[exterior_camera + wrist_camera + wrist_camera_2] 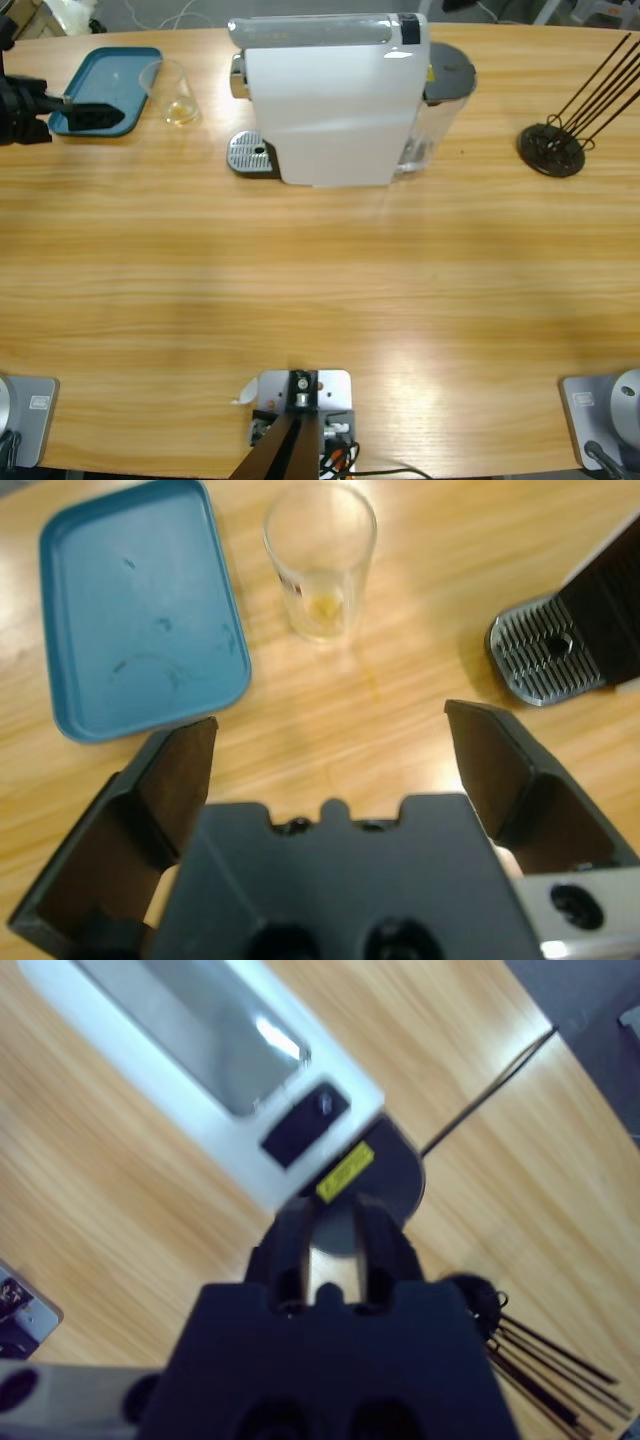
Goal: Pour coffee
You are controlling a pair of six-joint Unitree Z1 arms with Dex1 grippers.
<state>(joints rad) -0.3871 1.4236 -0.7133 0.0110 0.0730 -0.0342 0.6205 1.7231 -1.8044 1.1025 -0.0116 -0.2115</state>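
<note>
My left gripper point(330, 770) is spread wide, holding nothing; the clear upright drinking glass point(320, 560) stands straight ahead of its jaws, apart, long axis vertical, with a thin pale-amber coffee point(322, 605) pool at the bottom; the flat teal plastic tray point(140, 610) (empty) lies left of it; right gripper point(333, 1235) pinched nearly closed above the boxy white coffee machine point(190, 1070), farther off.

A blue tray point(112, 72) lies at the far left of the wooden table point(320, 290). On the far right stands a black round base point(551, 150) with thin dark rods leaning out of it. A thin dark cable point(487, 1085) runs across the table near the rods
</note>
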